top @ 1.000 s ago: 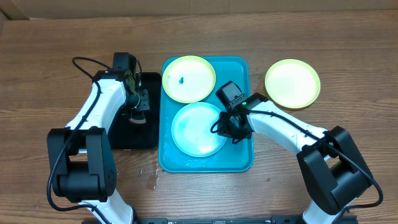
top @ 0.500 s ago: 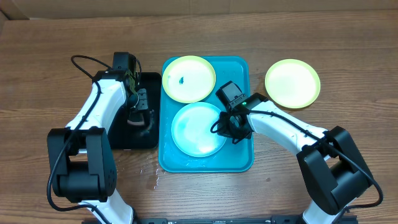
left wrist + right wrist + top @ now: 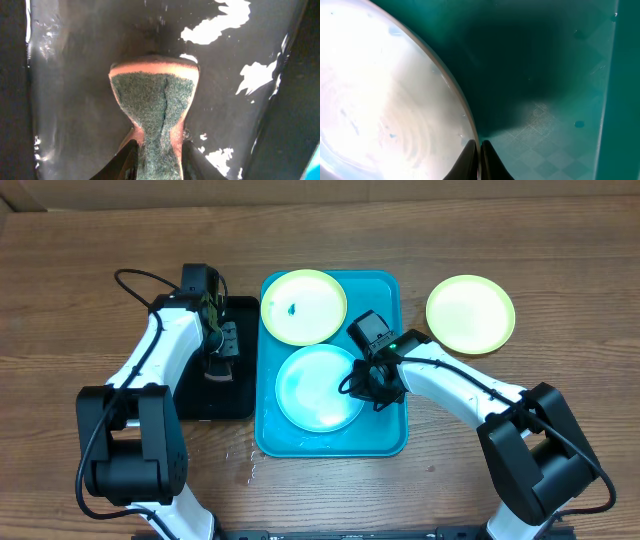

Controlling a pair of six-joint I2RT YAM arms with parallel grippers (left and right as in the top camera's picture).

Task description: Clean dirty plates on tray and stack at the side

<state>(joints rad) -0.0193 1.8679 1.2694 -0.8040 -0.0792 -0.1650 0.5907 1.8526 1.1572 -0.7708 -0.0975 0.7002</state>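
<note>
Now the turquoise tray sits mid-table with two plates on it: a smudged yellow-green plate at the far end, carrying a small blue smudge left of its centre, and a light blue plate in the near half, the two rims touching or just overlapping. The other yellow-green plate lies by itself on the wooden table, to the right of the tray and apart from it. The right gripper is down at the right-hand edge of the light blue plate; its wrist view shows the two fingertips drawn almost together with the thin rim running in between them, so it is pinched closed on that rim, with bare tray floor beside it. The left gripper is over the black tray, which lies just beside the turquoise tray's left edge. It grips a sponge, green scouring face towards the camera over an orange body, and the fingers squeeze its near end into a narrow waist, leaving the jaws only partly apart. The sponge's far end rests on the black tray, whose surface shines with wet patches.
</note>
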